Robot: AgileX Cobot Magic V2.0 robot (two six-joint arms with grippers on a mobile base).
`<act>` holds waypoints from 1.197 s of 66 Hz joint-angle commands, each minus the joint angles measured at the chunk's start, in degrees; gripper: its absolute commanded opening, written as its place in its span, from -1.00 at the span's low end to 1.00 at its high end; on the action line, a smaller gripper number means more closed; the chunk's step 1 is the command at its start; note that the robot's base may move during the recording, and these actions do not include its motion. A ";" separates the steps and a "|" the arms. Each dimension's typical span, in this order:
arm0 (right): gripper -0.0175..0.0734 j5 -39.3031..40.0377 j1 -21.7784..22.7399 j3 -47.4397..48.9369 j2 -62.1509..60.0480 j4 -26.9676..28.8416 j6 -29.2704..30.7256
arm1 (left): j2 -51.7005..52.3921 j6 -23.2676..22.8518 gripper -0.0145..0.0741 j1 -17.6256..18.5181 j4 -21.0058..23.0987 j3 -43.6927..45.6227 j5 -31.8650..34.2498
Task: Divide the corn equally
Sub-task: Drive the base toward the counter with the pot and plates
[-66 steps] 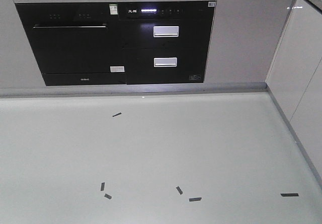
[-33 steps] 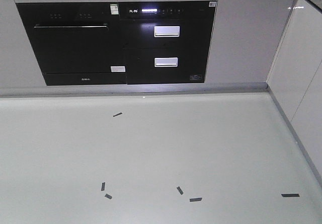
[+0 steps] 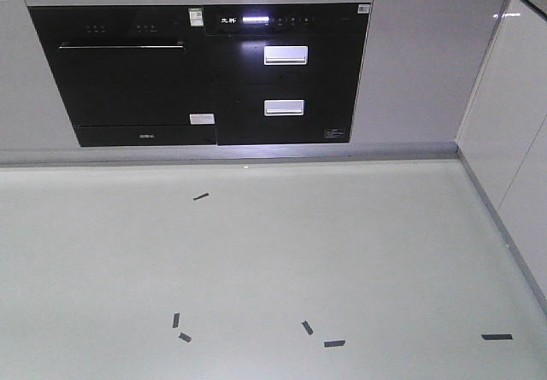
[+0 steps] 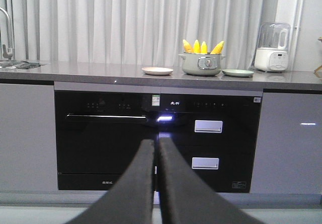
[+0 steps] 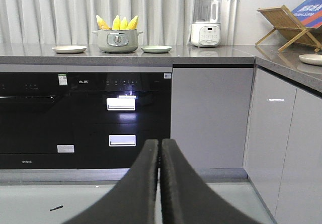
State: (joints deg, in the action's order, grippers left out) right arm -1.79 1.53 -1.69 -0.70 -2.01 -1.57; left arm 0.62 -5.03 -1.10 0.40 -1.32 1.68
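By my reading the task is at its very start: the robot faces the kitchen units from well back and no cob has been shared out. The bright-yellow husked corn cobs (image 4: 203, 47), four as far as I can count, stand tips-up in a round grey-green pot with a front dial (image 4: 202, 64) on the long grey stone table (image 4: 90, 73). A shallow cream plate (image 4: 157, 71) lies just beside the pot at its 9 o'clock and a shallow pale-green plate (image 4: 237, 73) at its 3 o'clock; both look bare. Seen from the left wrist, the pot sits at about 1 o'clock above the left gripper (image 4: 155, 142), whose dark fingers (image 4: 138, 183) are pressed together with nothing between them. From the right wrist it sits at 11 o'clock above the right gripper (image 5: 160, 143), likewise closed and empty. Both grippers are well apart from the table, low before the black built-in oven front (image 3: 205, 73). The front camera shows only that front, the grey cabinet doors, the table's edge and the pale floor (image 3: 256, 252), dotted with short black tape marks (image 3: 332, 343). A white blender (image 4: 271, 48) stands further along the table at the pot's 3 o'clock. The step in hand appears to be the approach. Next the base must draw close to the table, the arms must rise over its edge, and the fingers must part before a cob is taken by its tip. An equal share would put two on each plate.
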 commanded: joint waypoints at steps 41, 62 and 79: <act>-0.63 4.12 0.04 -0.57 -0.18 -0.45 0.03 | 0.87 -0.04 -0.69 0.08 0.57 -0.75 4.45; -0.63 4.12 0.04 -0.57 -0.18 -0.45 0.03 | 0.87 -0.04 -0.69 0.08 0.57 -0.75 4.45; -0.63 4.12 0.04 -0.57 -0.18 -0.45 0.03 | 0.87 -0.04 -0.69 0.08 0.57 -0.75 4.45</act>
State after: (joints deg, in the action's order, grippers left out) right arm -1.79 1.53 -1.69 -0.70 -2.01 -1.61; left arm 0.62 -5.03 -1.10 0.40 -1.32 1.68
